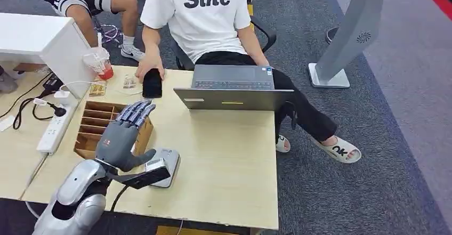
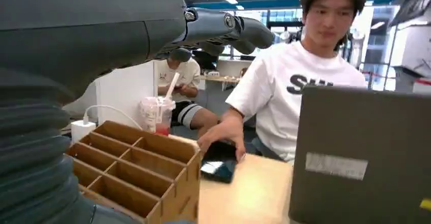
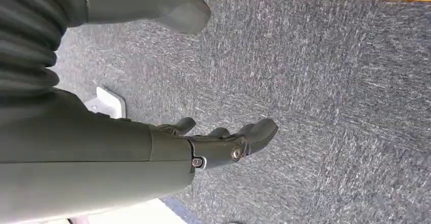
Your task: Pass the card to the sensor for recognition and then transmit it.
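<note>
The left hand (image 1: 125, 136) is being held open over the wooden tray (image 1: 85, 139), nothing gripped. No card is seen lying on the sensor (image 1: 171, 160), just beside the thumb, toward the robot's right.

One wooden table (image 1: 224, 155) holds one open laptop (image 1: 233, 88), one black phone (image 1: 152, 83) at eleven o'clock of it, one divided wooden box (image 1: 91, 126), one grey sensor (image 1: 166, 165), one drink cup (image 1: 101, 64) and one white power strip (image 1: 53, 128). Two people sit at twelve o'clock. Two robot hands: left hand (image 1: 125, 136), right hand (image 3: 223, 142).
</note>
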